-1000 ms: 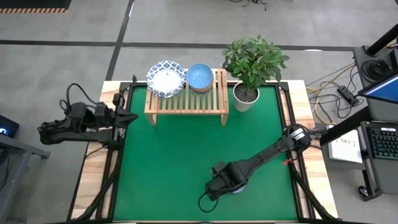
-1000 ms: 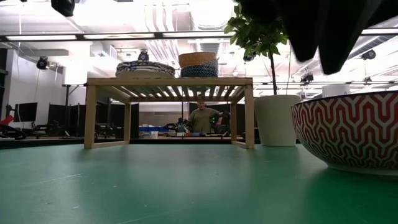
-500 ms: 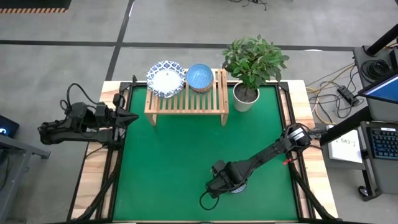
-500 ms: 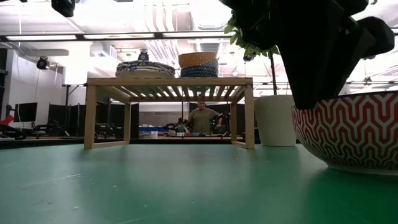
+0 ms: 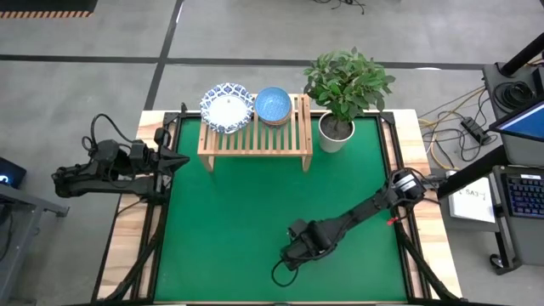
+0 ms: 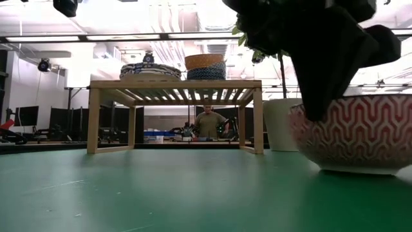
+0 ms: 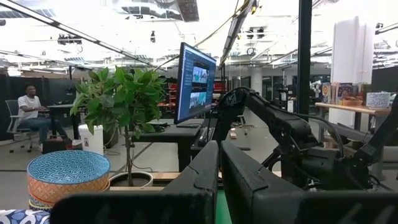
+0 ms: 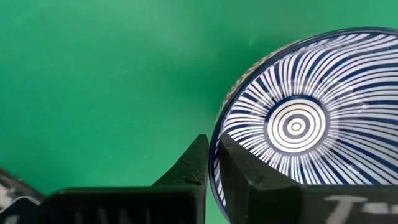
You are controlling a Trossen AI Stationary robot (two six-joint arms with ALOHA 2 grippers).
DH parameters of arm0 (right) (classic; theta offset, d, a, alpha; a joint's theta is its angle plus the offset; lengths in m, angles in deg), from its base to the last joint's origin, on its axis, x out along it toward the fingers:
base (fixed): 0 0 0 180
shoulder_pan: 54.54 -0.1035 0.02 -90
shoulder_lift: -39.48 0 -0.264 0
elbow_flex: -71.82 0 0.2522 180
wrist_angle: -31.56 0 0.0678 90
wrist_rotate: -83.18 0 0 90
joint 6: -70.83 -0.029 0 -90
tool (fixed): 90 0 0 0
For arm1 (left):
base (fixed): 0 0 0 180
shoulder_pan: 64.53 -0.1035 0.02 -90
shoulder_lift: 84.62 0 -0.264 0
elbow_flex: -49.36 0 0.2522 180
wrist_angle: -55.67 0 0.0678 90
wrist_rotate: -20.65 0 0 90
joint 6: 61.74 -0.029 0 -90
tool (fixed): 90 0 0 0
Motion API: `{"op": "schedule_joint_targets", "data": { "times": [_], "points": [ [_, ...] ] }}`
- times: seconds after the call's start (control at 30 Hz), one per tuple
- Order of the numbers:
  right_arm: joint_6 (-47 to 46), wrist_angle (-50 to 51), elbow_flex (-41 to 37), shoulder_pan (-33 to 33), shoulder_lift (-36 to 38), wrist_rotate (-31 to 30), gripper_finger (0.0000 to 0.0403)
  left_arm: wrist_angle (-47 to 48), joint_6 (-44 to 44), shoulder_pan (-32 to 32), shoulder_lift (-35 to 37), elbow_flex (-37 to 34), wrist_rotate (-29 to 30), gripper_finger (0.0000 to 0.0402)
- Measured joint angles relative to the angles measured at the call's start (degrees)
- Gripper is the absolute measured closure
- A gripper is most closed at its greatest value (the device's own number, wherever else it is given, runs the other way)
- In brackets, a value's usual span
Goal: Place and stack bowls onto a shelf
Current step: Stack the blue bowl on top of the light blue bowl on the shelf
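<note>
A bowl (image 8: 298, 124), red zigzag outside (image 6: 357, 135) and blue rays inside, sits on the green mat near the table's front right. My right gripper (image 8: 213, 155) is shut on its rim; in the high view the arm (image 5: 299, 246) covers the bowl. The light-wood shelf (image 5: 255, 136) stands at the far side. On it rest a wide white bowl with a blue rim (image 5: 226, 107) and a light-blue bowl (image 5: 273, 104) stacked on another bowl (image 6: 205, 62). My left gripper (image 5: 183, 159) waits shut at the table's left edge. My right gripper pinches the bowl's rim (image 8: 214, 146) on the side toward the table's left. One finger (image 8: 239, 171) is inside the bowl and one (image 8: 194, 163) outside. The fingers come from above, pointing down. The bowl stands upright, its base (image 6: 354, 171) seemingly on the mat.
A white plant pot (image 5: 337, 134) with a leafy plant stands just right of the shelf. The shelf's right part (image 5: 296, 127) bears no bowl. Green mat (image 5: 238, 212) lies bare between the shelf and the held bowl. A person sits far behind the table (image 6: 209, 122).
My right gripper has come down over the bowl's rim and shut on it. The bowl has shifted a little toward the table's left.
</note>
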Motion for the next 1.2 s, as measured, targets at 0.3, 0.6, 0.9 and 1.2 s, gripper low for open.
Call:
{"op": "schedule_joint_targets", "data": {
  "times": [0.3,0.6,0.9,1.2],
  "points": [
    [10.57,-0.89,6.89,0.47,0.0,-2.16,0.039,-0.02,-0.02,0.0,0.0,0.0,0.0,0.04],
    [31.97,-1.68,21.32,6.0,0.0,-11.13,0.0391,-0.09,-0.02,0.0,0.0,-0.02,0.0,0.04],
    [57.23,-2.83,38.78,11.45,-0.02,-16.97,0.0391,-0.39,-0.3,0.0,0.0,-0.04,0.0,0.04],
    [76.75,3.68,41.32,22.13,1.79,-26.34,0.0391,-0.68,-1.27,0.0,0.0,-0.07,0.02,0.04]
  ]
}}
